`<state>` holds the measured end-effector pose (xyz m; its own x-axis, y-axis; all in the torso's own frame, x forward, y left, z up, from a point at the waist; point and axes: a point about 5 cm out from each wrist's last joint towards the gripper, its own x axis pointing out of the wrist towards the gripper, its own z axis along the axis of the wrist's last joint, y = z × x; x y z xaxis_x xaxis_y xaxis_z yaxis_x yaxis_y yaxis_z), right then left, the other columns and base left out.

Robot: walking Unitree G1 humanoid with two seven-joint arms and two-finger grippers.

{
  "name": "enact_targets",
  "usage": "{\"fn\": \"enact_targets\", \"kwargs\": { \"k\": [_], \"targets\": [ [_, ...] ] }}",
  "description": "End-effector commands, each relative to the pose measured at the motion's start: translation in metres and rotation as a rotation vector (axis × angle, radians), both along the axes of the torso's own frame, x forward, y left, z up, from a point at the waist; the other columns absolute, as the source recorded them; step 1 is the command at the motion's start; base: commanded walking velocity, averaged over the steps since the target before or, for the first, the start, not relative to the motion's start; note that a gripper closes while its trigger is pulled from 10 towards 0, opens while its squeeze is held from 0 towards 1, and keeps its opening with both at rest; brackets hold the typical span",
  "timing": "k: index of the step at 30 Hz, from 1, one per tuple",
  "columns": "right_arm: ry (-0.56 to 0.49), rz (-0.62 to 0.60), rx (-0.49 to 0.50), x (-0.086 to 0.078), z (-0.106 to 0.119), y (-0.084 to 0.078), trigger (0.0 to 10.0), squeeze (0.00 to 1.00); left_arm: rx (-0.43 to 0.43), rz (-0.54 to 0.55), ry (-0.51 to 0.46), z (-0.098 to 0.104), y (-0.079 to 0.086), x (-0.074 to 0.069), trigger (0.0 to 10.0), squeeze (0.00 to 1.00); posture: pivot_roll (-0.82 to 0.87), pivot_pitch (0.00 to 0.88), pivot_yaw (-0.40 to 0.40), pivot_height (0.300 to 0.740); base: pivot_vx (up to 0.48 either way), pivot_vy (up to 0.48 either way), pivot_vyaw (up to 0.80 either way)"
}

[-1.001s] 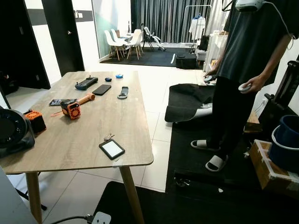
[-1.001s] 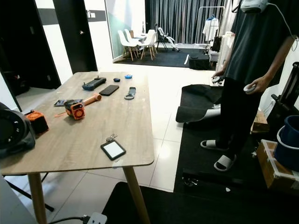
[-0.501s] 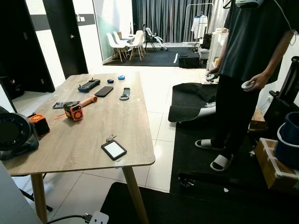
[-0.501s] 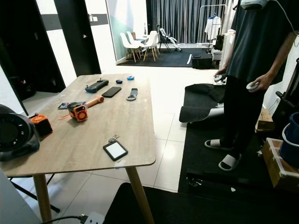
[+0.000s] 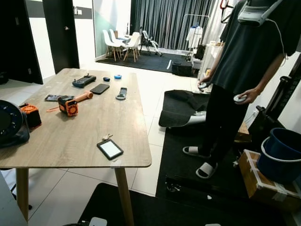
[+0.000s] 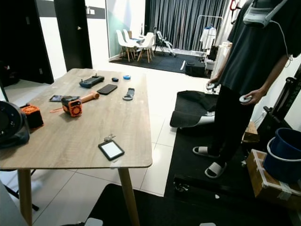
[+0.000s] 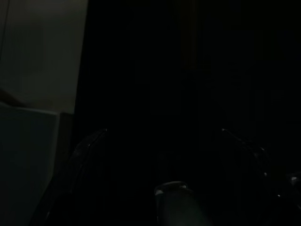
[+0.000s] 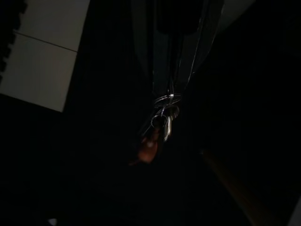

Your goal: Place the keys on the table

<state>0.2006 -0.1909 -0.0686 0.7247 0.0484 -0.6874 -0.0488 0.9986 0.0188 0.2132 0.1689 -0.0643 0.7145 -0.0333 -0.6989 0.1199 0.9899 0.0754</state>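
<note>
Right gripper: jaws closed on the ring of the keys, as far as the dark right wrist view allows. The bunch hangs free below the fingertips, with a reddish tag lowest. Left gripper: wrist view too dark; cannot tell whether the jaws are open or closed.

Handling, judged: keys are light, rigid metal, loosely linked, so the bunch will swing and may slip through smooth pads. The ring is the sensible hold, as now. Not fragile; a low release onto the wood should do, though the bunch could skid or clatter.

Bench stands ahead and to the robot's left. On it: a small tablet-like device near the front edge, with another small bunch of keys just beside it; an orange tool; a black phone; a controller.

Containers: a blue bucket on a taped cardboard box, far right on the floor; contents not visible. A person stands between.
</note>
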Motion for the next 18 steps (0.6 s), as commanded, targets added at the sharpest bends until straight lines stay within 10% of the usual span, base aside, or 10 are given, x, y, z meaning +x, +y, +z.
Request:
{"fn": "enact_targets", "kwargs": {
  "k": [1, 18],
  "targets": [
    [0.018, 0.006, -0.004, -0.0019, -0.0015, -0.0007, 10.0, 0.00, -0.017, 0.016, -0.012, -0.0003, -0.0032, -0.0012, 10.0, 0.00, 0.09, 0.017, -0.079, 0.740, 0.000, 0.000, 0.00],
    [0.028, 0.018, 0.010, -0.0104, -0.0065, 0.0080, 10.0, 0.00, -0.013, -0.010, -0.012, 0.0011, -0.0004, 0.0010, 10.0, 0.00, 0.08, 0.010, -0.044, 0.740, 0.000, 0.000, 0.00]
  ]
}}
